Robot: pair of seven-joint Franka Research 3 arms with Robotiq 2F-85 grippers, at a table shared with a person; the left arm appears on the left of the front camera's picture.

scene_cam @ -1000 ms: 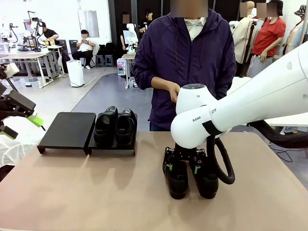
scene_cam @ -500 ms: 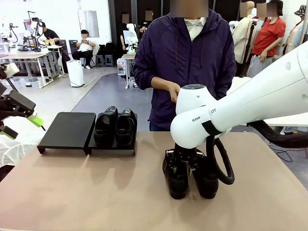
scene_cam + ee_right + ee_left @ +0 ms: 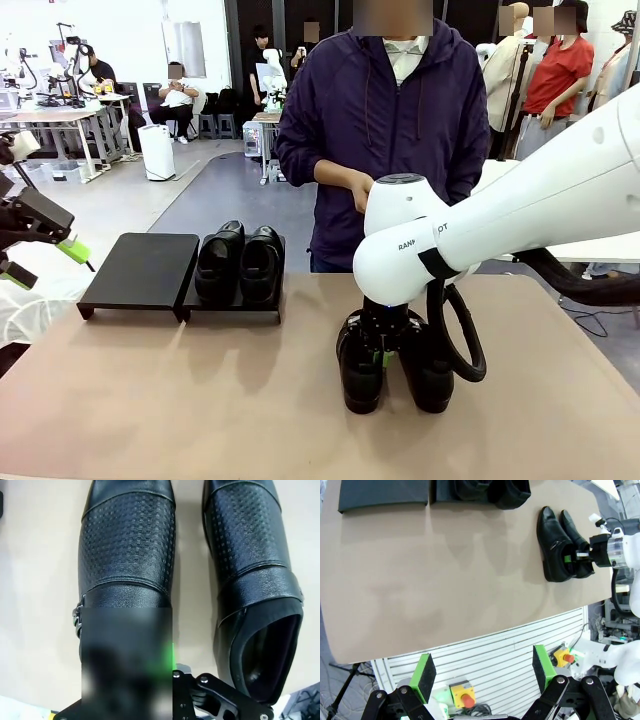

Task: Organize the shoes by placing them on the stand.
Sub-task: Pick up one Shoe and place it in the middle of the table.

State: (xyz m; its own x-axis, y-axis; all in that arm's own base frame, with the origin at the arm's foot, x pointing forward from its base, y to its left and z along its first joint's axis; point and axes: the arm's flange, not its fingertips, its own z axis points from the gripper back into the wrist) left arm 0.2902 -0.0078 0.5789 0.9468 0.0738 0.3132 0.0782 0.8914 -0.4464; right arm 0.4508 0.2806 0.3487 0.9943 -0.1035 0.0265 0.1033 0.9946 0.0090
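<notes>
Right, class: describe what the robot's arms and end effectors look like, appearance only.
The right arm is smooth, rounded white casing with dark lettering and a black cable looping off its wrist. The left end effector is black, with two flat green pads on its fingers.

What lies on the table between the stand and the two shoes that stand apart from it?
Nothing: the front view and the left wrist view show only bare table between the stand and the two shoes.
</notes>
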